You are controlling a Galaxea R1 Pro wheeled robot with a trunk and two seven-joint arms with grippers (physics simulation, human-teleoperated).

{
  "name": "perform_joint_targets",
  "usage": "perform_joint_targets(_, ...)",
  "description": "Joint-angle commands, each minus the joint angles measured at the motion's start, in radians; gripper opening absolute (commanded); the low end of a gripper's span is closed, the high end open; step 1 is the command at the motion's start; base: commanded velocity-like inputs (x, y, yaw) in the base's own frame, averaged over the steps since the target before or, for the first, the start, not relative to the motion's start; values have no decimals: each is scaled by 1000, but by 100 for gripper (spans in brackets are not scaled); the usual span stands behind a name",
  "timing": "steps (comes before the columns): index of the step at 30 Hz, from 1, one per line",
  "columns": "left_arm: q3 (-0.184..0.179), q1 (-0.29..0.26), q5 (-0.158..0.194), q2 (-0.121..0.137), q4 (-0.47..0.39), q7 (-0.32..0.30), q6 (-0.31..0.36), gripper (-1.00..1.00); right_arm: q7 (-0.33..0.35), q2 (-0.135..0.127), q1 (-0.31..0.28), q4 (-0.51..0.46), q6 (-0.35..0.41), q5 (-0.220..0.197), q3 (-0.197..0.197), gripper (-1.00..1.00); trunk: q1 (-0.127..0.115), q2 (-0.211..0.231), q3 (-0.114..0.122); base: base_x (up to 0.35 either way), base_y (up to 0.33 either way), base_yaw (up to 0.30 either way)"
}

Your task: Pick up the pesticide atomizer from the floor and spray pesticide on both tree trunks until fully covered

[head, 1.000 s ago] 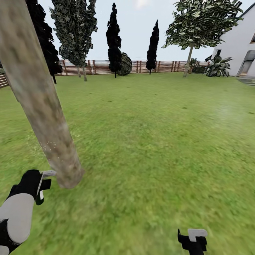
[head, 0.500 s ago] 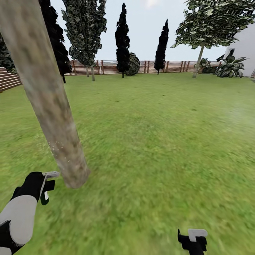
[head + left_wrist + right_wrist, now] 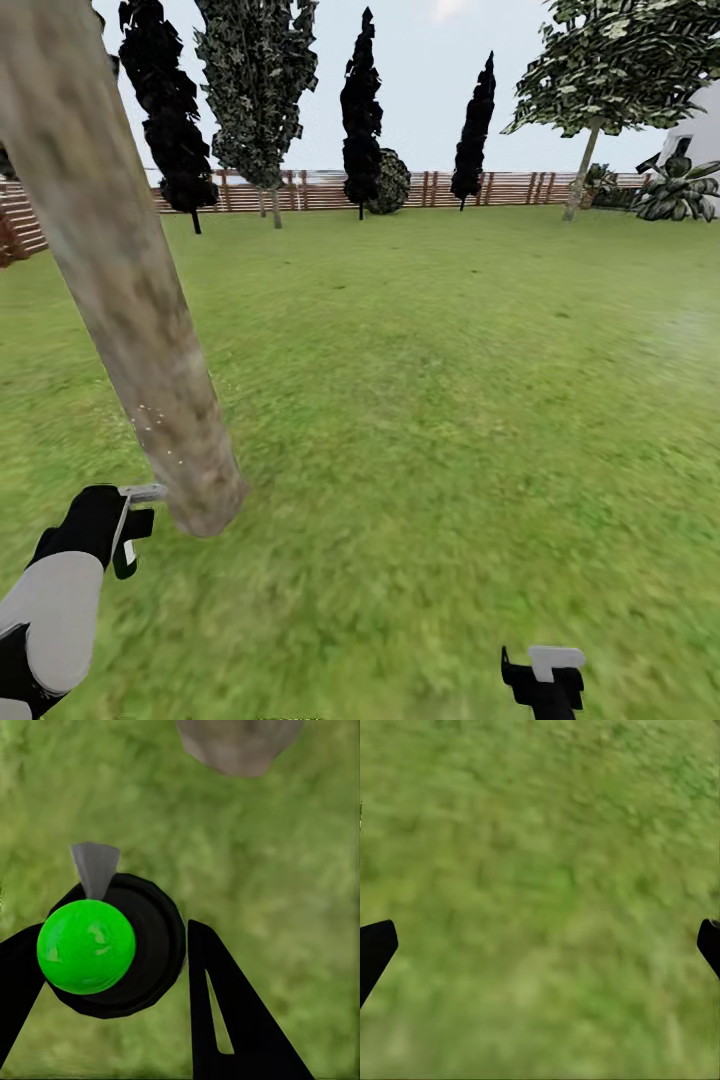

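Left pincer (image 3: pixel 128 525): we see its black fingers (image 3: pixel 225 1020) clenched on the pesticide atomizer (image 3: pixel 112 945), a black round body with a bright green cap and a grey nozzle (image 3: pixel 95 866) pointing toward the base of the tree trunk (image 3: pixel 238 744). In the head view the same nozzle (image 3: pixel 143 492) sits just beside the foot of the trunk (image 3: pixel 130 300), apart from it but near. A few pale specks (image 3: pixel 155 425) show on the bark low on the trunk; we take them for spray droplets, though they are too small to be sure.

Change over the last second: the whole head view slides rightward. The fence (image 3: pixel 300 190), the far trees (image 3: pixel 360 110) and the house corner (image 3: pixel 700 135) all shift together, so we read this as the camera or base turning, not the scenery moving. The trunk keeps its place against the left pincer, and the speck patch stays at about the same height. Judgement: we are spraying the low part of this trunk while swinging round it; coverage looks sparse, upper trunk apparently untouched, second tree not yet begun.

Right pincer (image 3: pixel 545 680): released, fingertips (image 3: pixel 375 945) wide apart, nothing between them, hanging over the floor (image 3: pixel 540 900), well apart from the atomizer.
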Motion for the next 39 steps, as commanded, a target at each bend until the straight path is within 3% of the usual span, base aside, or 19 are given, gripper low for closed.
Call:
perform_joint_targets(1, 0, 0, 0, 0, 1, 0, 0, -100, 0, 0, 0, 0, 0, 0, 0, 100, 0, 0, 0, 0, -275, 275)
perform_joint_targets(13, 0, 0, 0, 0, 7, 0, 1, -100, 0, 14, 0, 0, 0, 0, 0, 100, 0, 0, 0, 86, -275, 39)
perform_joint_targets(26, 0, 0, 1, -2, 10, 0, 0, -100, 0, 14, 0, 0, 0, 0, 0, 100, 0, 0, 0, 158, -251, 256)
perform_joint_targets(39, 0, 0, 1, -2, 10, 0, 0, -100, 0, 14, 0, 0, 0, 0, 0, 100, 0, 0, 0, 102, -270, 32)
